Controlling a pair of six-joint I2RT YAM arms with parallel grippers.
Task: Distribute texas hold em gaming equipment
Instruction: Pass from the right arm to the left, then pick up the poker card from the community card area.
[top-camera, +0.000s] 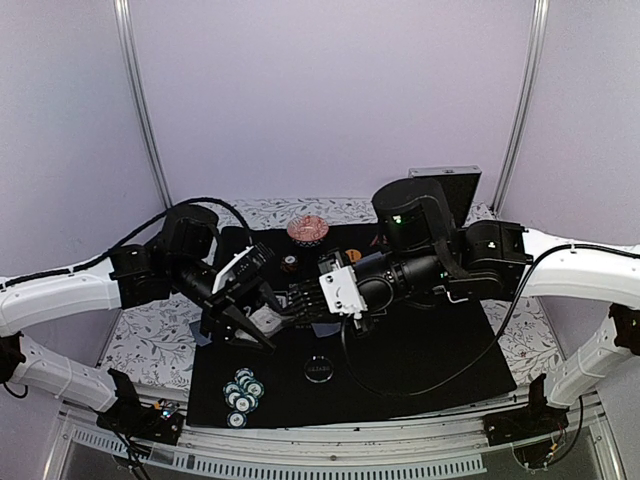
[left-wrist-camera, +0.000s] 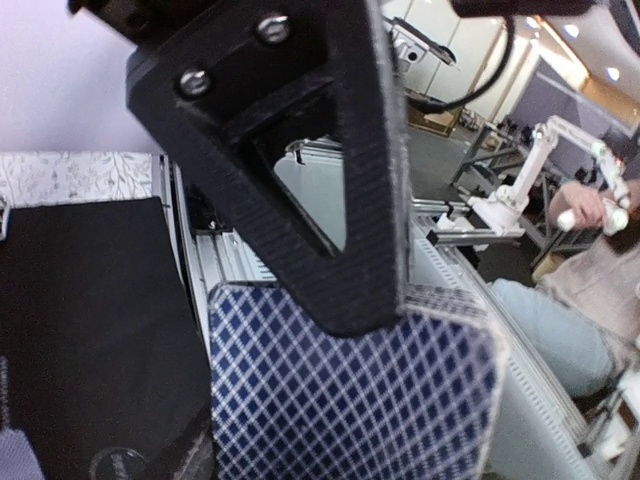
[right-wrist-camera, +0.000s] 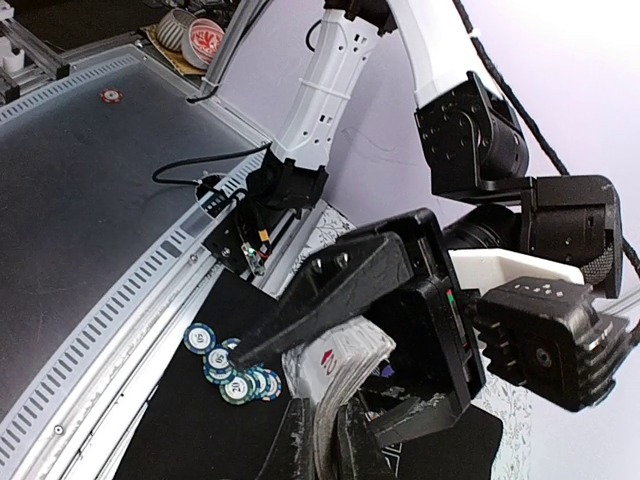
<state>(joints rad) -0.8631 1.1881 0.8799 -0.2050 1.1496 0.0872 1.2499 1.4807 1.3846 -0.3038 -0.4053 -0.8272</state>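
Seemingly early: the left gripper (right-wrist-camera: 325, 440) clamps the card deck (right-wrist-camera: 345, 385) over the mat (top-camera: 430, 350), while the right gripper (left-wrist-camera: 350, 320) pinches a blue-backed card (left-wrist-camera: 350, 400). Teal chips (top-camera: 243, 393) and red chips (top-camera: 307, 229) remain piled, with no dealt cards visible.

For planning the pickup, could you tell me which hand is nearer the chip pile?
Left. The left hand sits just beyond the chip pile; the right hand is farther back, toward the middle.

Robotics lab, with another white arm (left-wrist-camera: 541, 150) nearby.
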